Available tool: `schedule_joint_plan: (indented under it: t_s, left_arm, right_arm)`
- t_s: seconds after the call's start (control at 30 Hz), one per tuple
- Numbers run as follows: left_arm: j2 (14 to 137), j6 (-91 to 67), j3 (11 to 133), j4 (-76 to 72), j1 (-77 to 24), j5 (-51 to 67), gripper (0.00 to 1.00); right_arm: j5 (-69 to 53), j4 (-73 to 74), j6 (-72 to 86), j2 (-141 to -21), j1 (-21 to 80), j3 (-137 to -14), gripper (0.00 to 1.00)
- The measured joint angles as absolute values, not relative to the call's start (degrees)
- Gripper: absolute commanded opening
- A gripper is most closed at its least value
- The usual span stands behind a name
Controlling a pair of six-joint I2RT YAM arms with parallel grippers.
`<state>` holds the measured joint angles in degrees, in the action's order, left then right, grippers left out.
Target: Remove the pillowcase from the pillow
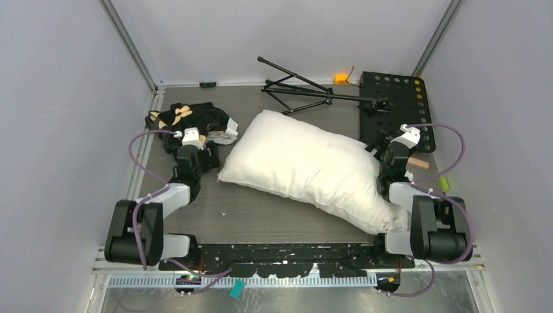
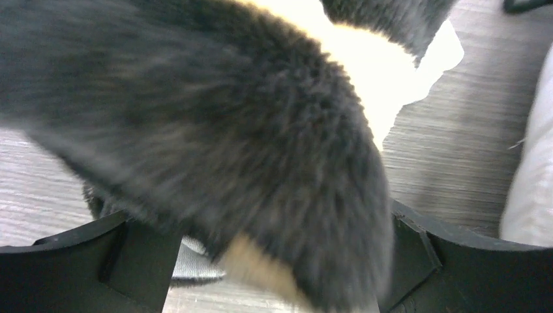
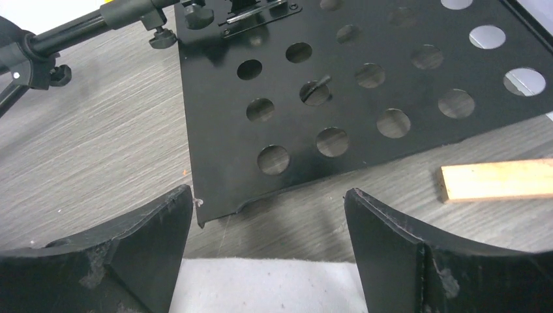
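The pillowcase (image 1: 189, 119) lies bunched in a heap near the far-left corner of the bench (image 1: 261, 218), off the pillow (image 1: 306, 166) and just beside its end. The bare pillow sprawls from the middle toward the near-right corner. The left claw (image 2: 267, 257) is spread wide, with black plush filling the gap between its fingers. The right claw (image 3: 267, 244) is spread and empty over the pillow's right end, facing a perforated plate (image 3: 365, 85) in the far-right corner. A folded stand (image 1: 306, 91) lies along the far edge, and a wooden block (image 3: 499, 179) lies near the right edge.

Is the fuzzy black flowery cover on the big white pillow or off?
Off. The plump white pillow lies bare; the black plush flowered pillowcase is bunched beside it.
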<state>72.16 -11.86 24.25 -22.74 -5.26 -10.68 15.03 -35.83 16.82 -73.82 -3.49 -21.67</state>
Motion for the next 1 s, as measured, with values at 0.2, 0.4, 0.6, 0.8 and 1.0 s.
schedule_joint_plan:
  t_s: [0.2,0.4,0.6,0.8,1.0]
  left_arm:
    - [80.0,-8.0,24.3,-26.6,-5.2,-9.7,0.95]
    - [80.1,-5.3,24.3,-29.9,-5.2,-9.4,0.94]
    - [84.4,-2.3,22.8,-41.7,-5.0,-8.4,0.97]
    - [88.7,-0.8,20.8,-46.7,-4.5,-7.2,1.0]
    - [88.7,-0.8,20.8,-48.2,-4.4,-7.2,1.0]
  right_arm:
    - [14.4,-47.1,13.4,-82.6,-3.5,-21.7,0.81]
    - [13.9,-52.5,11.4,-87.0,-3.0,-21.7,0.92]
    - [13.8,-54.1,9.4,-87.0,-2.3,-21.6,0.93]
    - [13.8,-54.5,8.9,-87.0,-2.2,-21.5,0.93]
    - [13.8,-54.5,8.9,-87.0,-2.2,-21.5,0.93]
